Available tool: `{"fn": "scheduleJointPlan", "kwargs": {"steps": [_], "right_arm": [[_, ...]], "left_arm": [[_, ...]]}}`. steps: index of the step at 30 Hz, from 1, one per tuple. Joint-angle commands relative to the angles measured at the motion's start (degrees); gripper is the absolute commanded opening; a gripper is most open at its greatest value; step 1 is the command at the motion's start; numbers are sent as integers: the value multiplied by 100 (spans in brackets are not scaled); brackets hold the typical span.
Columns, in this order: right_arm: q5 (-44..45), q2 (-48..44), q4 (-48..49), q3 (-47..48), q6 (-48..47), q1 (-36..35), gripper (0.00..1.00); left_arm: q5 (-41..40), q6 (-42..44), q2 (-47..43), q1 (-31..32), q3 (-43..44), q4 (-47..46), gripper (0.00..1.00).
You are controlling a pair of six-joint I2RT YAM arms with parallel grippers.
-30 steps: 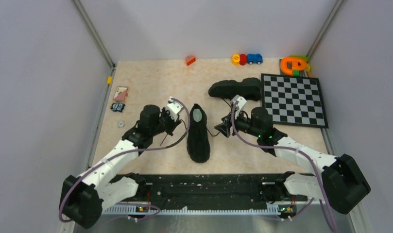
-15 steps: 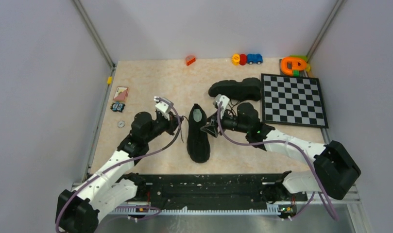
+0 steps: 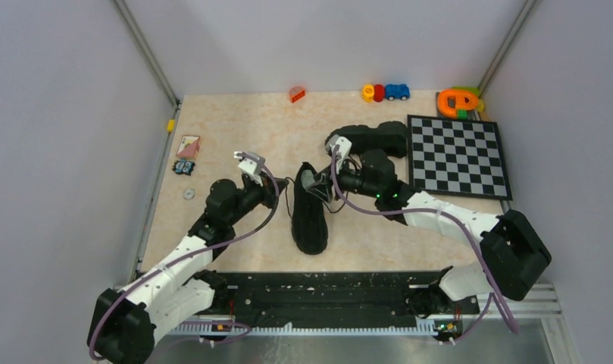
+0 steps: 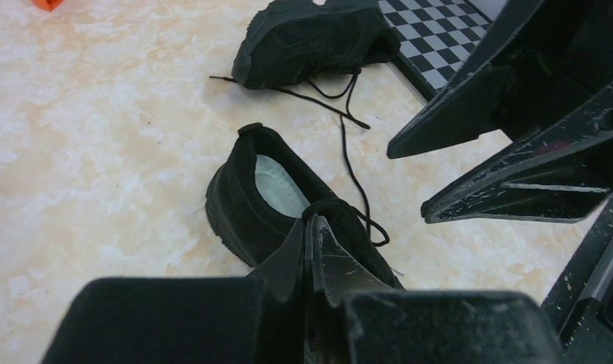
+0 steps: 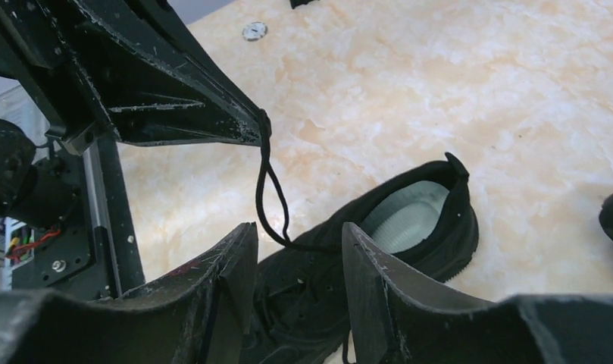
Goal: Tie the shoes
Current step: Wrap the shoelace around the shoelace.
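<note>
Centrally, a matte black shoe (image 3: 309, 216) lies on the marbled table (image 3: 235, 129), chunky toe near; its mate (image 3: 367, 139) sits far right. The left gripper (image 4: 309, 224) is pinched tight on a thin lace (image 5: 267, 182) loop. The right gripper (image 5: 297, 231) hovers half-spread, holding nothing.

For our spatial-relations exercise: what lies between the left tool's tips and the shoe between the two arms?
A black lace loop hangs from the shut left tool down to the shoe, with the table behind it. The right wrist view shows this.
</note>
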State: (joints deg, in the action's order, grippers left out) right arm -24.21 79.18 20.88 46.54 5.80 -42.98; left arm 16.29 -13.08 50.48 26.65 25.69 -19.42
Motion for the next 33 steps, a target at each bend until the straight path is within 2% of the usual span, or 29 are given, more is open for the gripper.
{"fn": "scheduleJointPlan", "kwargs": {"steps": [1, 8, 11, 14, 17, 19, 21, 24, 30, 33], "right_arm": [[385, -178, -506, 122, -281, -38, 48], [498, -746, -210, -1094, 234, 471, 51], [1111, -737, -806, -1098, 479, 579, 57], [2083, -464, -1762, -770, 1543, 724, 57], [2246, -332, -2246, -658, 2230, 691, 57], [1669, -457, -1711, -874, 1872, 510, 57], [1207, -630, -1284, -1080, 901, 320, 58], [971, -680, -956, -1240, -14, 282, 58], [710, -422, -973, -1124, -1627, 274, 51], [427, -288, -974, -1137, -2270, 255, 51]], "left_arm": [[-596, -382, 137, -30, 122, -249, 0], [-677, -920, 414, -42, 125, -480, 0], [-630, -960, 487, -38, 125, -513, 0], [-638, -986, 472, -38, 76, -587, 0], [-606, -986, 439, -38, 34, -664, 0], [-490, -935, 428, -42, 15, -723, 0], [-458, -934, 421, -45, 44, -694, 0], [-556, -1050, 342, -42, 135, -523, 0], [-603, -1291, -67, -55, 326, -209, 0], [-629, -1336, -237, -55, 444, 33, 0]]}}
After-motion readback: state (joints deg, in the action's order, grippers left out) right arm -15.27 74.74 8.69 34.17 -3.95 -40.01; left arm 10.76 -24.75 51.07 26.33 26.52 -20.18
